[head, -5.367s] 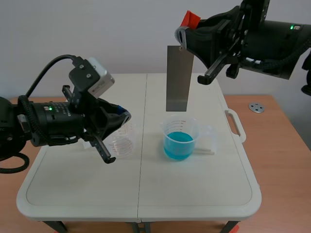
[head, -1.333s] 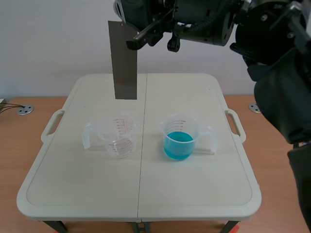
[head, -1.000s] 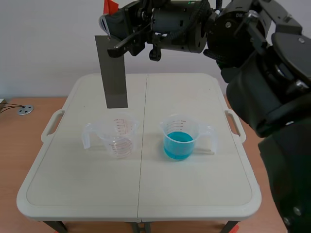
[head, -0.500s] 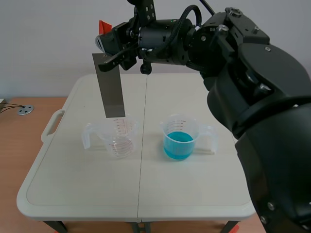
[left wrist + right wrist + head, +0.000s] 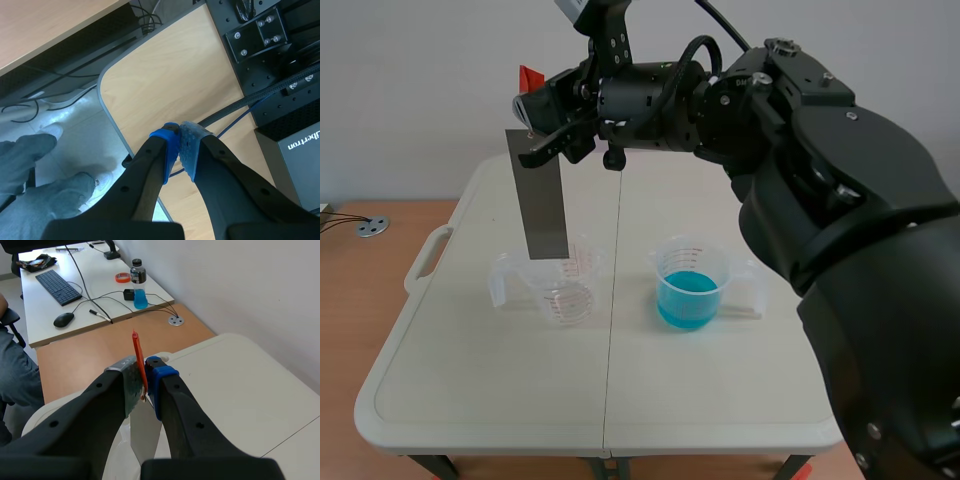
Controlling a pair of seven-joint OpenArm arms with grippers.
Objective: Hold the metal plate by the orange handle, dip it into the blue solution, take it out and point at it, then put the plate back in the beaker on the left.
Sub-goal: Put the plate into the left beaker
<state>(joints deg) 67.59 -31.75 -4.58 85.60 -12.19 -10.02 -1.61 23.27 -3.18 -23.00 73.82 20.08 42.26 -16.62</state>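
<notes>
Counter (image 5: pixel 620 400): it carries the clear beaker, our landmark for everything below.
Right arm (image 5: pixel 800 130): it reaches across, high above the clear beaker; we would bring it straight down, slowly.
Plate (image 5: pixel 542 205): it hangs nearly upright over the clear beaker, its lower edge about level with the rim. We cannot tell whether it is inside yet, so we would centre it over the mouth before lowering.
Clear beaker (image 5: pixel 565 290): light plastic; we judge that a nudge on its rim could tip it.
Blue beaker (image 5: pixel 690 285): it stands to the right of the clear beaker, apart from it.
Right end effector (image 5: pixel 535 125): clenched on the handle; we let go only once the plate rests inside.
Left end effector (image 5: pixel 179 150): closed on nothing, off the counter, away from the clear beaker.
Handle (image 5: pixel 528 75): orange, at the plate's top, well above the clear beaker.
</notes>
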